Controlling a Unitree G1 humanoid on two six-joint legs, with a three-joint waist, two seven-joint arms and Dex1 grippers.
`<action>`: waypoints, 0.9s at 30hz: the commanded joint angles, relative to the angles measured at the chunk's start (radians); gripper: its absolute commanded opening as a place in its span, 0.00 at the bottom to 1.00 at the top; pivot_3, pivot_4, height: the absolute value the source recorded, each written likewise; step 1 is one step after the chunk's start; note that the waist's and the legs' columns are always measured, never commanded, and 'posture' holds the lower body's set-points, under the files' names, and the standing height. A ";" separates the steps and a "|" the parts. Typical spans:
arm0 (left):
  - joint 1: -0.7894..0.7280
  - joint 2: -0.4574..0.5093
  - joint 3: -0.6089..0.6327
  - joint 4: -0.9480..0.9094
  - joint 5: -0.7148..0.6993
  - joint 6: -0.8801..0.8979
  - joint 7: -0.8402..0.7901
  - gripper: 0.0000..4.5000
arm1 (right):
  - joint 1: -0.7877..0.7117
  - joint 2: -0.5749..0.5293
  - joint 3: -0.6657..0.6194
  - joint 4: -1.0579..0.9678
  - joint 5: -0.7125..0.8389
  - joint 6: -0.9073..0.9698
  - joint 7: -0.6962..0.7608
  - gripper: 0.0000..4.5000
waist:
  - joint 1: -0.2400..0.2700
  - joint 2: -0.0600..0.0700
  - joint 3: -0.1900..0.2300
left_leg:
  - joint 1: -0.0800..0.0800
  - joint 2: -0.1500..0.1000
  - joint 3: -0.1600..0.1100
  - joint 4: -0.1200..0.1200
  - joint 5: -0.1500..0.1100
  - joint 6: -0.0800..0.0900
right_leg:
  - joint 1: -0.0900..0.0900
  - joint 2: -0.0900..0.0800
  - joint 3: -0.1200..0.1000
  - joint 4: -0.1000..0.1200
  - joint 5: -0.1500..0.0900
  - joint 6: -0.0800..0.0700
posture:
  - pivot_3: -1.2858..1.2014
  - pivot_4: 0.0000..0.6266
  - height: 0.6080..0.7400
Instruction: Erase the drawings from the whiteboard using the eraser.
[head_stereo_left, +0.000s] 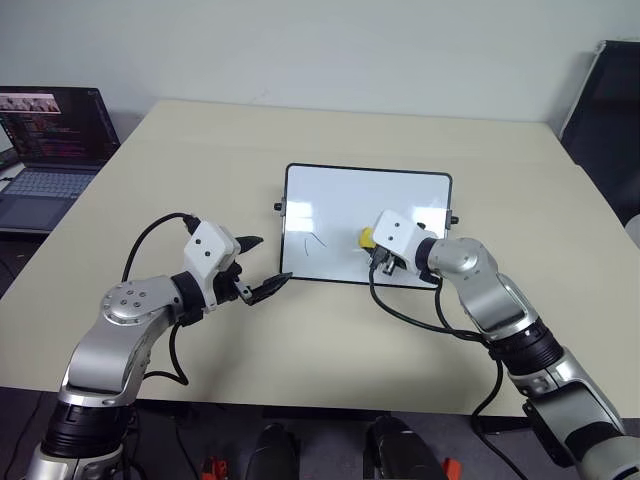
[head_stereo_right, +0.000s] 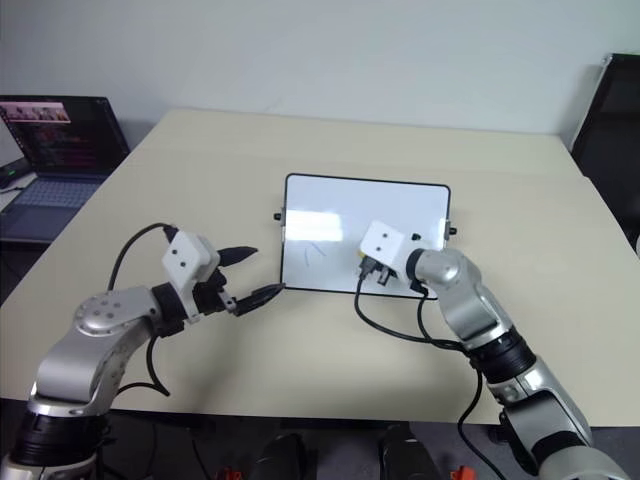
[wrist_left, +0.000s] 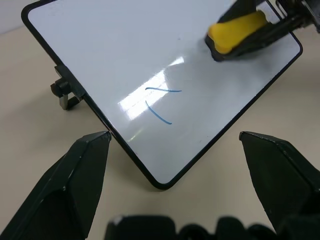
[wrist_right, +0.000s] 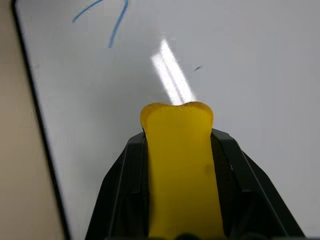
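Two blue drawings on whiteboard, beige table; R jaws clamp eraser, L jaws apart.

whiteboard lies flat on table, roughly mid-table, slightly right of centre. laptop sits far left, off the table's left edge, well apart from the board. drawings are on the board's near-left part, close to its near edge. eraser is on the board surface right of the drawings, near the board's near edge, in the right gripper. left gripper is over the table just left of the board's near-left corner, one fingertip at that corner. chair at far right, beyond the table's right edge.
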 joint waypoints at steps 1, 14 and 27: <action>-0.020 0.000 0.008 -0.014 -0.006 -0.016 -0.003 1.00 | -0.016 0.022 -0.033 0.067 -0.027 0.004 -0.075 0.28 | -0.002 0.000 0.000 | 0.000 0.000 0.000 0.000 0.000 0.000 | 0.000 0.000 0.000 0.000 0.000 0.000 | 0.52 0.24 1.00; -0.018 0.000 0.010 -0.015 -0.005 -0.017 0.004 1.00 | -0.112 0.083 0.079 0.202 -0.083 -0.145 -0.057 0.28 | -0.014 0.000 0.000 | 0.001 0.000 0.000 -0.001 0.002 0.002 | -0.001 0.000 0.001 -0.001 0.004 0.000 | 0.52 0.24 1.00; -0.018 0.000 0.014 -0.014 -0.003 -0.021 0.007 1.00 | -0.086 0.081 0.020 0.206 -0.065 -0.091 -0.016 0.28 | -0.014 0.000 0.000 | 0.001 0.000 0.000 -0.001 0.002 0.002 | -0.001 0.000 0.000 -0.002 0.004 0.001 | 0.52 0.24 1.00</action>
